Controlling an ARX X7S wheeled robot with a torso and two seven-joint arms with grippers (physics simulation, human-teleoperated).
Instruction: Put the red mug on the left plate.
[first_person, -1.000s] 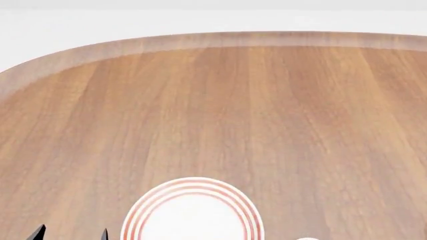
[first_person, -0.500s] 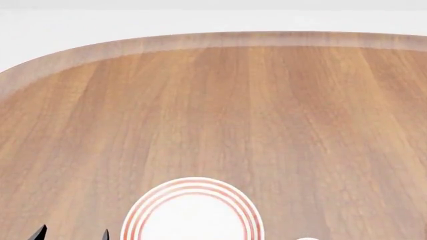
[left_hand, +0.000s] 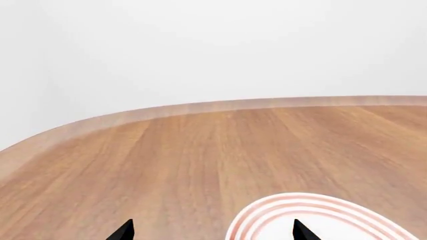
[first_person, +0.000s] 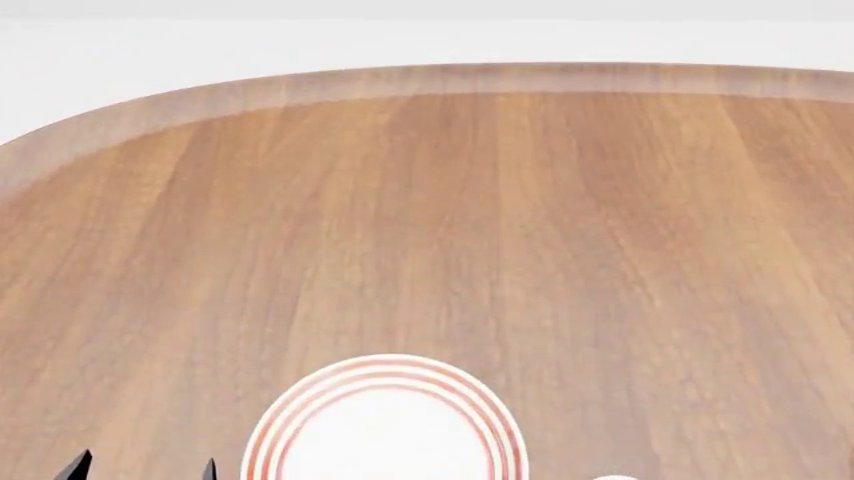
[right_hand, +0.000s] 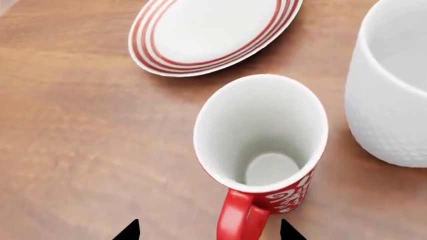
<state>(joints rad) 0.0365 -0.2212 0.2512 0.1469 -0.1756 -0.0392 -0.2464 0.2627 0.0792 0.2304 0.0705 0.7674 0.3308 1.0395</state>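
The red mug (right_hand: 263, 145) stands upright on the table, white inside, with white scrolls on its wall. Its red handle (right_hand: 240, 222) points at my right gripper (right_hand: 208, 232) and lies between the open fingertips, which do not touch it. A white plate with red rings (right_hand: 213, 32) lies just beyond the mug. One such plate shows in the head view (first_person: 384, 420) and in the left wrist view (left_hand: 320, 220); I cannot tell whether it is the left plate. My left gripper (left_hand: 213, 232) is open and empty beside that plate; its tips show in the head view (first_person: 144, 467).
A larger white mug (right_hand: 393, 85) stands close beside the red mug, with a narrow gap between them. The wooden table (first_person: 467, 220) stretches far ahead to a rounded far edge (first_person: 400, 78). A white sliver (first_person: 614, 478) shows at the head view's bottom edge.
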